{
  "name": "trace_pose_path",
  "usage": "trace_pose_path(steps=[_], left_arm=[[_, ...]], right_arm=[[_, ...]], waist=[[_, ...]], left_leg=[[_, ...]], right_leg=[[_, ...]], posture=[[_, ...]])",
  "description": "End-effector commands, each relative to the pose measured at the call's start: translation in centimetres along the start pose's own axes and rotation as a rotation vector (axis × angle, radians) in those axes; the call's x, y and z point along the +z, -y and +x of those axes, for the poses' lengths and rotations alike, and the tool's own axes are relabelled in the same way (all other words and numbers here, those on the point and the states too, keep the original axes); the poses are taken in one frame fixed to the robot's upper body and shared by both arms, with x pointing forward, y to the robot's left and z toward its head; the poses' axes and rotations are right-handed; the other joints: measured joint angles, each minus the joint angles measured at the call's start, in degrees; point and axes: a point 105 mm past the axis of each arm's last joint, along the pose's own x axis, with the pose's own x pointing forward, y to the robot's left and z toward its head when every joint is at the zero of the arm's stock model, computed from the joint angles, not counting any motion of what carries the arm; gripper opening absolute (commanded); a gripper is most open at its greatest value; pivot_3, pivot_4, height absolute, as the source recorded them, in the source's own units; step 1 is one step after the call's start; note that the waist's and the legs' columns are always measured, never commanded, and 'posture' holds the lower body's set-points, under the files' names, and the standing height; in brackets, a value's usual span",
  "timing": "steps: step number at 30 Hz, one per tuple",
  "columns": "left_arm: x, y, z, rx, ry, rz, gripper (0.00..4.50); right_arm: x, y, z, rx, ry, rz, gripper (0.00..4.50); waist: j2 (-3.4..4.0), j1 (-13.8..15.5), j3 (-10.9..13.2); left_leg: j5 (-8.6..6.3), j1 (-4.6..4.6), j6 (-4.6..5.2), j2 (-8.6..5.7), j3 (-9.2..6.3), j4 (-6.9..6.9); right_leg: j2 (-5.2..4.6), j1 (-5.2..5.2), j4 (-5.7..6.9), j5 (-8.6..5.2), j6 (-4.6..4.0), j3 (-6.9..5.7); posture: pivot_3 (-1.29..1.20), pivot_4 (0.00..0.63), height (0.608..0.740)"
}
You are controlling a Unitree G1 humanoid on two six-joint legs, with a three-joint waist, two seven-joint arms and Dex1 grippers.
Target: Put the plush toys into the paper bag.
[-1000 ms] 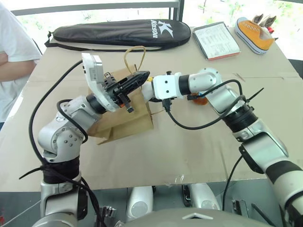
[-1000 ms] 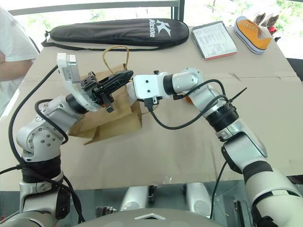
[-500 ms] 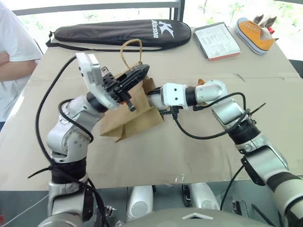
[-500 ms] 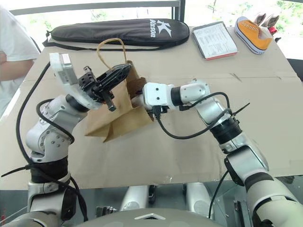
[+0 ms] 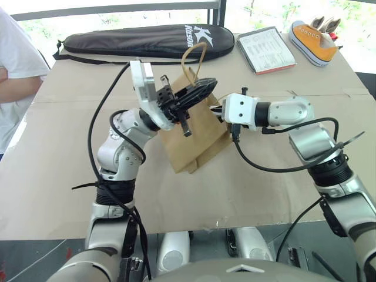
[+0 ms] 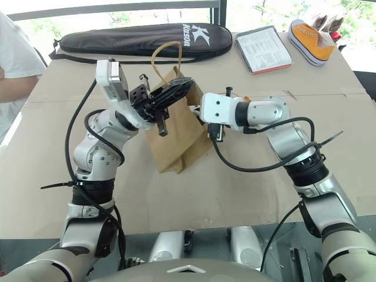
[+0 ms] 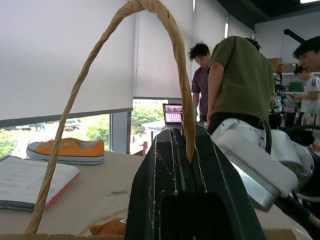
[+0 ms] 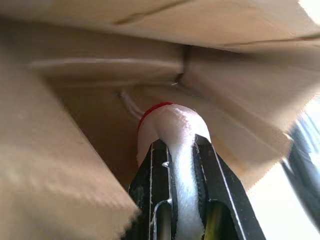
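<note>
My left gripper (image 5: 207, 84) is shut on one twisted loop handle (image 7: 165, 30) of the brown paper bag (image 5: 194, 138) and holds the bag tilted above the table. The right gripper (image 8: 174, 145) reaches into the bag's mouth from the right. Inside the bag it is shut on a white plush toy with a red edge, the chick (image 8: 172, 120). From the head views its fingertips are hidden by the bag's rim. A brown-orange plush shape (image 7: 107, 227) lies on the table just beyond the bag.
A long black racket case (image 5: 147, 41) lies along the far edge. A notebook (image 5: 267, 50) and an orange sneaker (image 5: 314, 35) sit at the far right. A person in white (image 5: 14, 59) stands at the left. Several people stand beyond the table.
The bag has swung to the right and stands steeper, still hanging from my left gripper. My right arm has drawn back to the right with it, its gripper still at the bag's mouth.
</note>
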Motion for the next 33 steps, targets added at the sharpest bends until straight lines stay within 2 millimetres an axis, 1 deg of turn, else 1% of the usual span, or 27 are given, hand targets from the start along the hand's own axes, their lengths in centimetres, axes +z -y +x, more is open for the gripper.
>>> trace_pose_path(steps=[1, 5, 7, 10, 12, 14, 16, 17, 19, 21, 22, 23, 24, 26, 29, 33], left_arm=[[0.1, 0.9, -0.6, -0.095, -0.035, 0.087, 0.0], [-0.2, 1.3, -0.3, -0.112, -0.036, 0.106, 0.0], [-0.3, 1.4, -0.3, -0.113, -0.035, 0.113, 0.0], [-0.3, 1.4, -0.2, -0.108, -0.035, 0.123, 0.0], [-0.3, 1.4, -0.2, -0.11, -0.04, 0.134, 0.0], [-0.3, 1.6, -0.3, -0.115, -0.045, 0.143, 0.0], [-0.3, 1.7, -0.4, -0.117, -0.048, 0.149, 0.0], [-0.3, 1.8, -0.5, -0.115, -0.047, 0.148, 0.0], [-0.1, 1.9, -0.9, -0.101, -0.046, 0.143, 0.0], [0.2, 2.0, -1.3, -0.087, -0.046, 0.139, 0.0], [0.4, 2.1, -1.5, -0.083, -0.046, 0.137, 0.0], [0.6, 2.3, -1.5, -0.08, -0.049, 0.136, 0.0], [0.9, 2.3, -1.8, -0.071, -0.054, 0.13, 0.0], [1.4, 2.4, -2.3, -0.065, -0.055, 0.129, 0.0], [1.7, 1.8, -3.1, -0.059, -0.078, 0.123, 0.0], [1.6, 1.4, -3.2, -0.061, -0.103, 0.145, 0.0]], right_arm=[[1.1, 0.2, 0.1, -0.01, 0.008, -0.053, 0.03], [1.9, -0.5, 1.3, 0.035, 0.057, -0.03, 0.03], [2.4, -1.9, 1.9, 0.142, 0.095, 0.001, 0.03], [2.9, -3.9, 2.3, 0.292, 0.139, 0.046, 0.03], [3.4, -4.3, 2.6, 0.324, 0.182, 0.118, 0.03], [3.7, -4.2, 2.7, 0.331, 0.202, 0.145, 0.03], [4.2, -3.7, 2.7, 0.313, 0.239, 0.203, 0.69], [3.9, -3.8, 2.7, 0.32, 0.232, 0.2, 0.99], [3.4, -4.1, 2.4, 0.327, 0.218, 0.186, 1.9], [3.2, -4.2, 2.1, 0.309, 0.217, 0.172, 2.93], [3.1, -4.1, 1.9, 0.294, 0.216, 0.183, 3.37], [2.9, -4.0, 1.6, 0.285, 0.213, 0.2, 3.91], [2.8, -3.6, 1.1, 0.254, 0.216, 0.229, 4.32], [2.5, -2.5, 0.3, 0.172, 0.219, 0.288, 4.32], [2.6, -1.3, -1.7, 0.112, 0.213, 0.345, 4.32], [3.2, -0.7, -3.7, 0.09, 0.216, 0.394, 4.32]], waist=[[0.0, 0.06, 0.0], [0.0, 0.25, 0.0], [0.0, 0.32, 0.0], [0.0, 0.3, 0.0], [0.0, 0.26, 0.0], [0.0, 0.24, 0.0], [0.0, 0.24, 0.0], [0.0, 0.24, 0.0], [0.0, 0.3, 0.0], [0.0, 0.3, 0.0], [0.0, 0.29, 0.0], [0.0, 0.29, 0.0], [0.0, 0.26, 0.0], [0.0, 0.26, 0.0], [0.01, 0.32, 0.01], [0.0, 0.35, 0.0]], left_leg=[[0.0, 0.0, 0.0, 0.01, -0.01, 0.0], [0.0, -0.02, 0.0, 0.01, 0.0, 0.02], [0.0, -0.04, 0.0, 0.01, 0.0, 0.04], [0.0, -0.03, 0.01, 0.01, 0.01, 0.06], [0.0, -0.03, 0.01, 0.02, 0.0, 0.06], [0.0, -0.03, 0.01, 0.03, -0.01, 0.06], [0.0, -0.02, 0.01, 0.04, -0.01, 0.06], [0.0, -0.02, 0.01, 0.04, -0.01, 0.06], [0.0, -0.03, 0.01, 0.05, -0.01, 0.06], [0.0, -0.03, 0.01, 0.05, 0.0, 0.06], [0.0, -0.03, 0.0, 0.05, 0.0, 0.06], [0.0, -0.03, 0.0, 0.05, 0.0, 0.06], [0.0, -0.03, 0.01, 0.05, -0.01, 0.06], [0.0, -0.02, 0.0, 0.07, -0.01, 0.06], [0.0, -0.01, 0.0, 0.07, 0.01, 0.06], [0.0, -0.02, 0.0, 0.07, 0.02, 0.06]], right_leg=[[0.01, 0.0, 0.0, 0.0, 0.0, -0.01], [0.01, 0.0, -0.01, 0.0, 0.0, 0.0], [0.0, 0.01, -0.01, 0.0, 0.0, 0.0], [0.0, 0.01, -0.01, 0.0, 0.0, 0.0], [0.0, 0.01, 0.0, 0.0, 0.0, 0.0], [0.01, 0.01, 0.01, 0.0, 0.0, -0.01], [0.02, 0.01, 0.02, 0.0, 0.0, -0.01], [0.02, 0.01, 0.02, 0.0, 0.0, -0.01], [0.02, 0.01, 0.02, 0.0, 0.0, -0.01], [0.02, 0.01, 0.0, 0.0, 0.0, -0.01], [0.01, 0.01, 0.0, 0.0, 0.0, -0.01], [0.01, 0.01, 0.01, 0.0, 0.0, -0.01], [0.01, 0.01, 0.01, 0.0, 0.0, -0.02], [0.01, 0.01, 0.02, 0.0, 0.0, -0.01], [0.01, 0.01, 0.03, 0.0, 0.0, -0.02], [0.01, 0.02, 0.01, 0.0, -0.01, -0.01]], posture=[[0.0, 0.15, 0.74], [0.0, 0.15, 0.74], [0.0, 0.15, 0.74], [0.0, 0.15, 0.74], [0.0, 0.15, 0.74], [0.0, 0.15, 0.74], [0.0, 0.15, 0.74], [0.0, 0.15, 0.74], [0.0, 0.15, 0.74], [0.0, 0.15, 0.74], [0.0, 0.15, 0.74], [0.0, 0.15, 0.74], [0.0, 0.15, 0.74], [0.0, 0.15, 0.74], [0.0, 0.15, 0.74], [0.0, 0.15, 0.74]])
